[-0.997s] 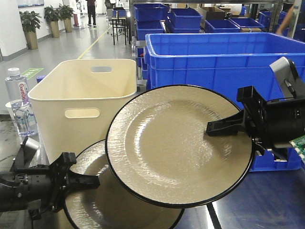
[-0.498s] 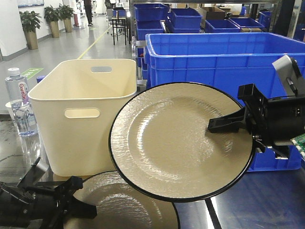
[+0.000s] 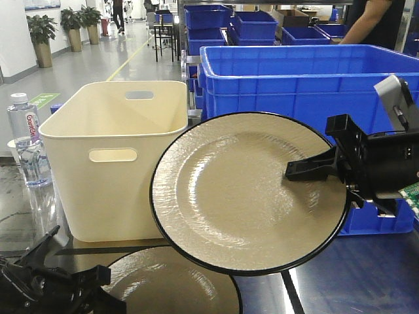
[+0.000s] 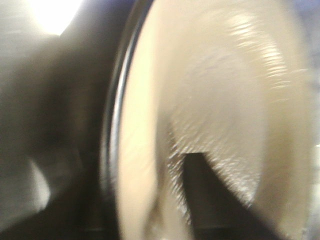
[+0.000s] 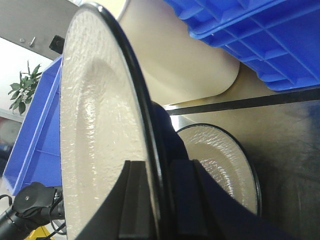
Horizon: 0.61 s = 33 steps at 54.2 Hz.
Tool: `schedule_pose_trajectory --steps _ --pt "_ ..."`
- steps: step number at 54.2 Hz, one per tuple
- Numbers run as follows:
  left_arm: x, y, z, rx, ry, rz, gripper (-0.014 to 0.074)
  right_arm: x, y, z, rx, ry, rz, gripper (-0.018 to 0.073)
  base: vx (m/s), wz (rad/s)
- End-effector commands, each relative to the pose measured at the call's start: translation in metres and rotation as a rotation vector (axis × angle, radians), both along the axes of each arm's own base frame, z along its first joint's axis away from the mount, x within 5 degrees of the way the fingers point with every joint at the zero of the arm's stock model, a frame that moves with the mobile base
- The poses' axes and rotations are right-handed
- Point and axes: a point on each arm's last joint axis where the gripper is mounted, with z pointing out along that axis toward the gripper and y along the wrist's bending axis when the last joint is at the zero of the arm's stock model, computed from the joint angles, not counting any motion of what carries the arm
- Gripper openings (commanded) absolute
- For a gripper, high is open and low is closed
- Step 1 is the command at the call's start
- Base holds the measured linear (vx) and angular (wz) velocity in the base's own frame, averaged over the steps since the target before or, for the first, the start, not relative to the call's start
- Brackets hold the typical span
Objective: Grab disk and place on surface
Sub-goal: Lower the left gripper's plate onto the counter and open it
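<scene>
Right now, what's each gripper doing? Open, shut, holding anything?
Left gripper: by the lower disk; open or shut cannot be told, its wrist view is blurred.
Right gripper: shut on the raised disk.

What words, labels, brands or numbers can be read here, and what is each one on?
"Gan...": label on the water bottle; the remaining letters and the fine print are blurred.
Green floor sign: too small to read.
Wall poster: too small to read.
Raised plate, lower plate, cream tub, blue crate: no text visible.
</scene>
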Motion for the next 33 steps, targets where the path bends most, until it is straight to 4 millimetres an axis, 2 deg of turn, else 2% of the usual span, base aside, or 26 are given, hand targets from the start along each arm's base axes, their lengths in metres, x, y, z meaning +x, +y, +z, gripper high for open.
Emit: schedule_pose_trajectory --steps 1,9,15,25,33 --pt "-0.001 0.0 0.022 -0.033 -0.065 0.02 0.0528 -0.008 0.0 0.032 0.12 -0.091 -0.039 0.0001 0.0 0.0" --pt "-0.003 0.014 0.027 0.025 -0.096 0.031 0.0571 -0.009 0.001 0.031 0.119 -0.083 -0.023 0.0004 0.0 0.0" --pt "-0.009 0.032 0.039 0.063 -0.146 0.069 0.0571 -0.009 0.001 0.031 0.119 -0.081 -0.019 0.0006 0.0 0.0" --pt "-0.031 0.053 0.076 0.081 -0.286 0.154 0.0571 -0.008 0.001 0.031 0.111 -0.099 -0.024 0.0006 0.0 0.0" --pt "-0.052 0.054 0.104 0.095 -0.414 0.181 0.0571 0.003 0.01 0.023 0.112 -0.088 -0.03 0.0006 0.0 0.0"
